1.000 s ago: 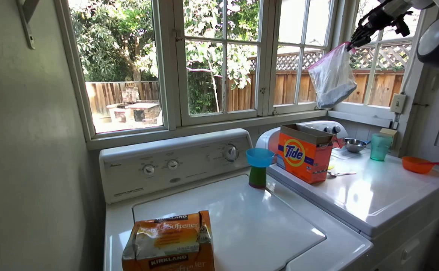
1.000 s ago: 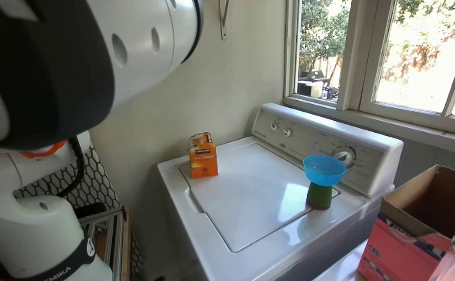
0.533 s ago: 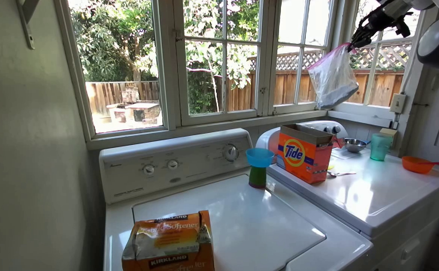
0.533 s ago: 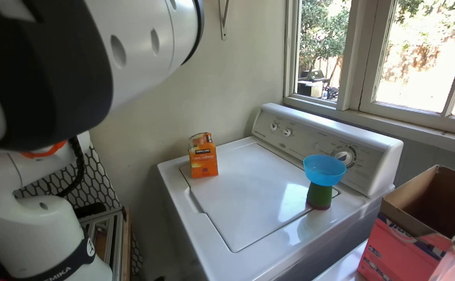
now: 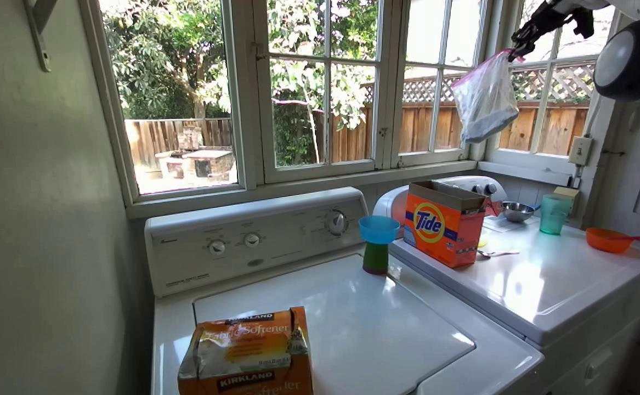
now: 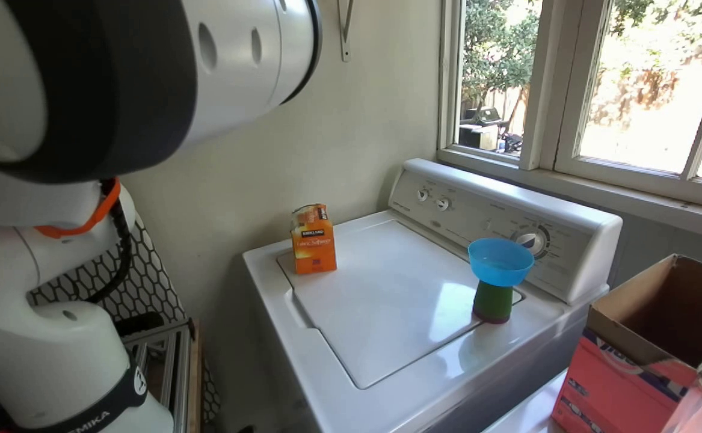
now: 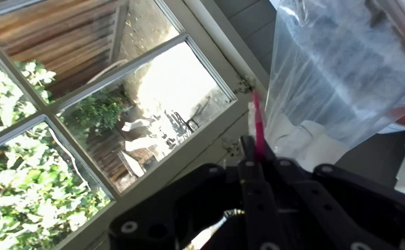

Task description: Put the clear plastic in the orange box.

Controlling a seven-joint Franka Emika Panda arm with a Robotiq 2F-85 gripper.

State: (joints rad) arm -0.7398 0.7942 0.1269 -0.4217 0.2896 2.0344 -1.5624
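The clear plastic bag (image 5: 487, 104) hung higher than the orange box (image 5: 429, 225) and, in an exterior view, somewhat to the right of its open top; how far behind or before the box it was, I could not tell. The tool (image 5: 513, 56) was closed, with its fingertips (image 7: 247, 147) pressed together on the pink strip (image 7: 259, 128) of the bag, close to one end of this strip, so the bag hung aslant with a greyish mass in its bottom. The box stood upright on the dryer (image 5: 522, 291), and its top was uncovered in both exterior views. A fabric softener carton (image 5: 248, 356), also orange, was well apart from the box; I judged it not the target.

The step in hand was, in my judgement, to carry the bag until it was above the box. To do this well, the low, probably heavy end of the bag, rather than the tool, needed to come over the middle of the opening. It seemed wise to go slowly, so that the bag would not swing, and high enough to pass the rim. The blue bowl (image 5: 379, 230) near the box, on its green base (image 5: 375, 259), was better not touched. Only when the bag's bottom was well inside the walls should the tool be opened.
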